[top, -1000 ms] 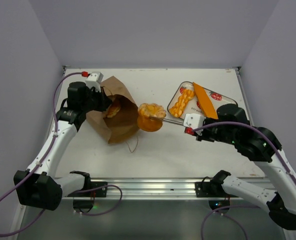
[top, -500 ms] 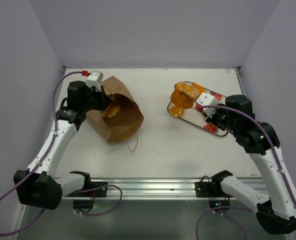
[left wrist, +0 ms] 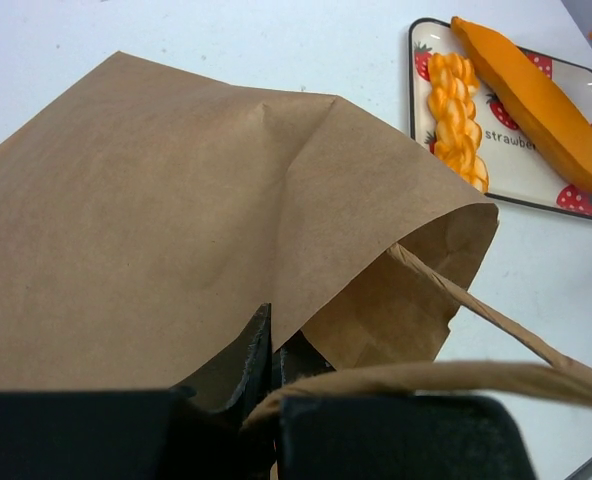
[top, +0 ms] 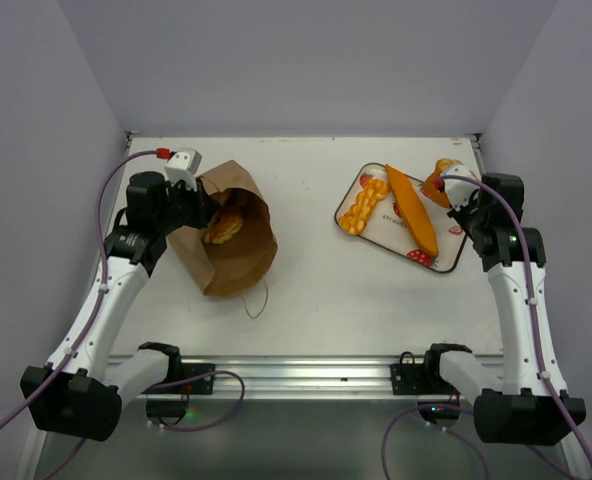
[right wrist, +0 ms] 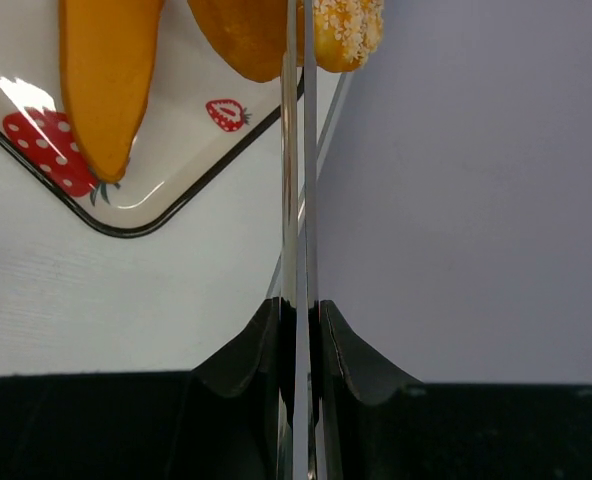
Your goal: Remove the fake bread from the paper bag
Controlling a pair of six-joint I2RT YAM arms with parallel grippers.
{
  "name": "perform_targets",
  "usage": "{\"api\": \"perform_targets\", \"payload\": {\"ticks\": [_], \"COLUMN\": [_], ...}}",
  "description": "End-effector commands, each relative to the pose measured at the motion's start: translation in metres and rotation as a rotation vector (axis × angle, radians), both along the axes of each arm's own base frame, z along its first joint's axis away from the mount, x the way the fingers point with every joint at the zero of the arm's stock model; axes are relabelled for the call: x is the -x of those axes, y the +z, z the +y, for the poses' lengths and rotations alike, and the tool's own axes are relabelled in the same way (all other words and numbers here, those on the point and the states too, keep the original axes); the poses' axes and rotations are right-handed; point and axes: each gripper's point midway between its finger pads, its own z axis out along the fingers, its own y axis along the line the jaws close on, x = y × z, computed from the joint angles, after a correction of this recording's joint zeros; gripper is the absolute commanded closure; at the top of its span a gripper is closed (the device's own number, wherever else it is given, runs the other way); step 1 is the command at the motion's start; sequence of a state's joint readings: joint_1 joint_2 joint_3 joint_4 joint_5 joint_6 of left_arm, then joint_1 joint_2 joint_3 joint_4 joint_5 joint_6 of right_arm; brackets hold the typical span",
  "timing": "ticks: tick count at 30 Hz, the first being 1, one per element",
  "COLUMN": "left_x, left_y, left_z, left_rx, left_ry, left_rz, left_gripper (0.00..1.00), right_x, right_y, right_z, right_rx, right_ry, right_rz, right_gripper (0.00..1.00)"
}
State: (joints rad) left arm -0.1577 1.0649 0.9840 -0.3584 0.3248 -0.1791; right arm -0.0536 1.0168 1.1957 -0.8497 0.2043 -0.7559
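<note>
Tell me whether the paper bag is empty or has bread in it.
Not empty. The top view shows a golden bread piece inside the open mouth of the paper bag. The left wrist view does not show its inside.

The right gripper (right wrist: 301, 325), clamped on the metal tongs (right wrist: 294, 150), has swung the ring-shaped loaf (top: 437, 184) from beside the paper bag (top: 241, 255) rightward to the far right corner of the strawberry-print tray (top: 388, 222).
</note>
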Motion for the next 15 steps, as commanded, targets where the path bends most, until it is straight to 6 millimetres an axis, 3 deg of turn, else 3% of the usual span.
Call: {"api": "perform_targets", "payload": {"ticks": [1,7,15], "left_x": [0.002,0.006,0.006], "left_y": [0.016,0.004,0.004], "left_z": [-0.001,-0.003,-0.004], "left_rx": [0.011,0.019,0.019], "left_ry": [-0.011,-0.024,-0.029], "left_rz": [-0.077,-0.06,-0.067], "left_gripper": [0.96,0.96,0.96], "right_x": [-0.02,-0.026,-0.026], "right_y": [0.009,-0.011,-0.03], "right_z": [-0.016,-0.034,-0.035], "right_rx": [0.075,0.1,0.105], "right_ry": [-0.027,-0.075,-0.058], "right_rz": [-0.082,-0.048,-0.02], "right_gripper": [1.0,1.0,1.0]}}
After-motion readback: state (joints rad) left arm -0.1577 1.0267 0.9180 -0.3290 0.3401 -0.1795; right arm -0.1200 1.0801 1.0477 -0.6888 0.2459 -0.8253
